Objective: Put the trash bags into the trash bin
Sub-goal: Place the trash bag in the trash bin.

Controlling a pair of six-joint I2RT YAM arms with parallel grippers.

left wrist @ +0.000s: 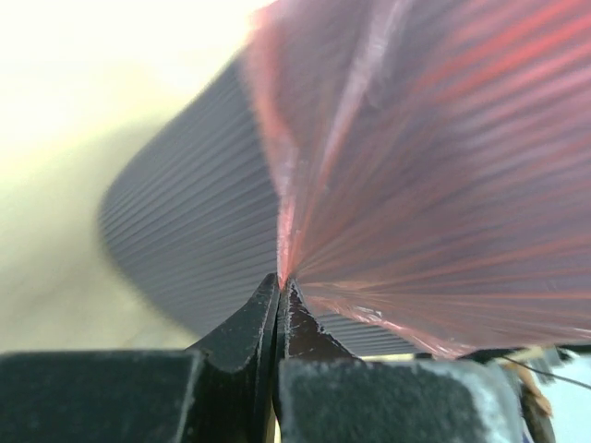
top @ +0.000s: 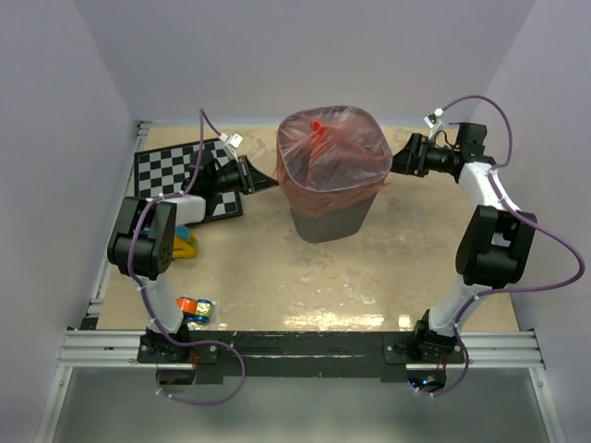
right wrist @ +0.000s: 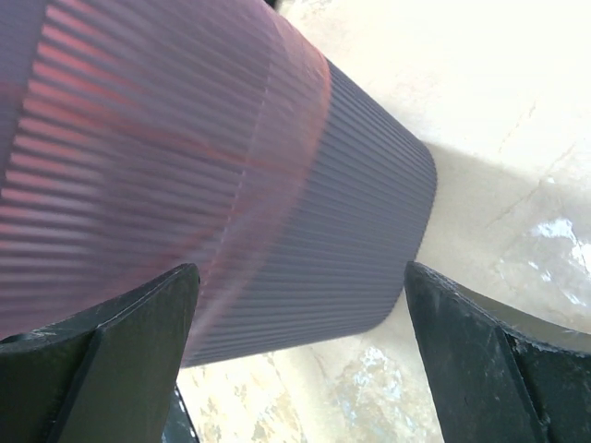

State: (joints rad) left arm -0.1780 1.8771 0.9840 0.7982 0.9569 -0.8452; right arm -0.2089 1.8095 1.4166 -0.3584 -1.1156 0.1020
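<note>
Clearly the trash bag (top: pixel 332 152) lined the trash bin (top: pixel 328 221) on the desk (top: pixel 259 277), its film pinched by the closed left claw (left wrist: pixel 280 281); the right claw (right wrist: pixel 300 272) stood wide beside it. A hard pull could tear the film or tip the bin.

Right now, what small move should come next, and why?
Probably pinch the skirt of the thin translucent red plastic bag with the open right gripper: the left gripper is shut on that film beside the dark grey ribbed plastic bin, the right holds nothing.
</note>
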